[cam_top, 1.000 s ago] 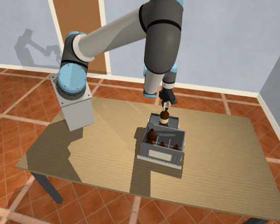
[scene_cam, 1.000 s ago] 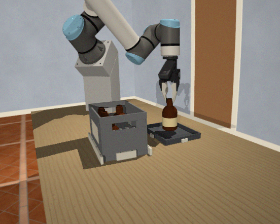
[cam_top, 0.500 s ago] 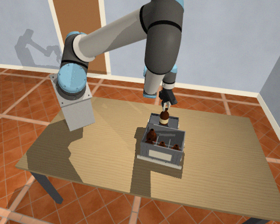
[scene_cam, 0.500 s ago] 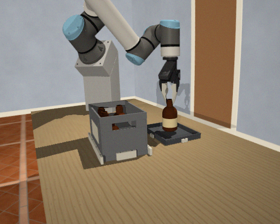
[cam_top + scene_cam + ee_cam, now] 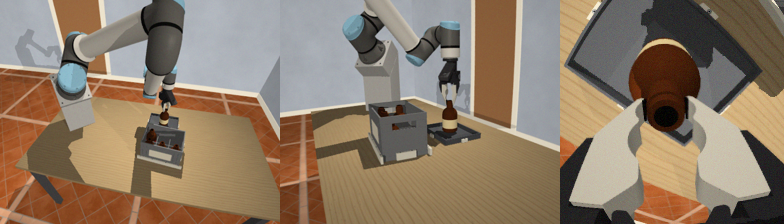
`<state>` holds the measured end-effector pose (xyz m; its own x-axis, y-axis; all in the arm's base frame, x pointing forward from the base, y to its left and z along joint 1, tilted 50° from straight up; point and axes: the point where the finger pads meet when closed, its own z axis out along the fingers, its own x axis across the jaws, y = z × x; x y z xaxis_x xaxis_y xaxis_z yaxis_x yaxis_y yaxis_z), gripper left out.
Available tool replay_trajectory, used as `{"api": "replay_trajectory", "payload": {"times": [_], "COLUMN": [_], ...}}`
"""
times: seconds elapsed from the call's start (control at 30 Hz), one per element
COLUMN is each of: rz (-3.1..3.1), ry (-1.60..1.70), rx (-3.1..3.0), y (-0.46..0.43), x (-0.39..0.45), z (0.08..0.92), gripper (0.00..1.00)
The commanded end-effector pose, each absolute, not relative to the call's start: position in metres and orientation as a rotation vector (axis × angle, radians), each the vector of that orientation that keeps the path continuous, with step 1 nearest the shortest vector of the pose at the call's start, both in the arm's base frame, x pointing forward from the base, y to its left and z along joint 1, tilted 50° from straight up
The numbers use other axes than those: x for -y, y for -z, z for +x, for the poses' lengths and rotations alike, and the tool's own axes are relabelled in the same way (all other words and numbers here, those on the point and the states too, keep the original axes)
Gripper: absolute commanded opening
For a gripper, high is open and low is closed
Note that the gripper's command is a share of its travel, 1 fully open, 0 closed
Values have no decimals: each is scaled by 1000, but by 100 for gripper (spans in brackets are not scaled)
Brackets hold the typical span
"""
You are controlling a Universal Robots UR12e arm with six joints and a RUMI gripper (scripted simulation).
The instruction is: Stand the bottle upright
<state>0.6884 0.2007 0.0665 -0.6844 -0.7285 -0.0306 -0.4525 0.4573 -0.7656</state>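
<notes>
My gripper (image 5: 166,109) (image 5: 450,102) (image 5: 665,99) is shut on the neck of a brown bottle (image 5: 164,116) (image 5: 449,114) (image 5: 665,70) with a cream label. The bottle is upright, within the rim of the dark grey tray (image 5: 174,122) (image 5: 455,142) (image 5: 605,60). Its base looks to be at the tray's floor; whether it bears on it is hard to tell. The grey crate (image 5: 145,149) (image 5: 404,144) stands beside the tray and holds several brown bottles, among them one at its left (image 5: 151,136) in the top view. The crate walls hide most of their bodies.
The crate's high walls rise close to the tray, on its near side in the top view. The arm's base (image 5: 78,115) (image 5: 377,86) stands at the far left of the wooden table (image 5: 215,162) (image 5: 457,187) in the top view.
</notes>
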Motion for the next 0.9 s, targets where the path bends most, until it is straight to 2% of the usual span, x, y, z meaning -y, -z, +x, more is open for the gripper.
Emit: {"api": "replay_trajectory", "payload": {"times": [0.0, 0.87], "rz": [-1000, -1000], "ry": [1079, 1079], "rx": [-2356, -2356], "y": [-65, -61], "x": [-200, -197], "z": [690, 694], "gripper": [0, 0]}}
